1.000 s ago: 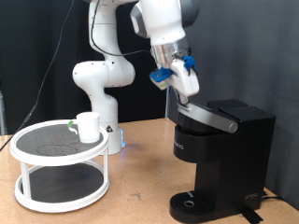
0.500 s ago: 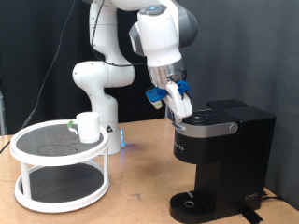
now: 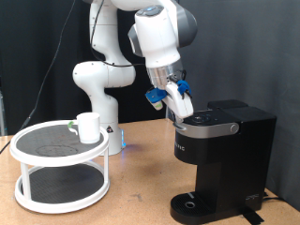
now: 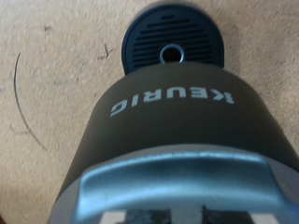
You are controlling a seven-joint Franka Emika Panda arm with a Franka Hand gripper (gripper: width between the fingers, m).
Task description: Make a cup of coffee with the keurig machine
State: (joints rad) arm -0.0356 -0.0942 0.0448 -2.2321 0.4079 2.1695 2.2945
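Note:
The black keurig machine (image 3: 223, 142) stands at the exterior view's right with its lid (image 3: 212, 119) down flat. My gripper (image 3: 179, 111) hangs just above the lid's front edge, at the machine's upper left corner, and nothing shows between its fingers. The white cup (image 3: 89, 127) stands on the top tier of a white round rack (image 3: 56, 156) at the exterior view's left, far from the gripper. The wrist view looks down the machine's front (image 4: 173, 131) onto the silver logo (image 4: 168, 101) and the empty round drip tray (image 4: 170, 47). The gripper's fingers show at its bottom edge.
A small green bit is part of the cup on the rack. The arm's white base (image 3: 98, 89) stands behind, between rack and machine. The drip tray (image 3: 195, 204) is at the machine's foot. The wooden table (image 3: 141, 192) lies between rack and machine.
One second ago the lid was tilted up with the gripper on it. The gripper has moved down and to the exterior view's left, and the lid is now shut. Nothing moved in the last half second.

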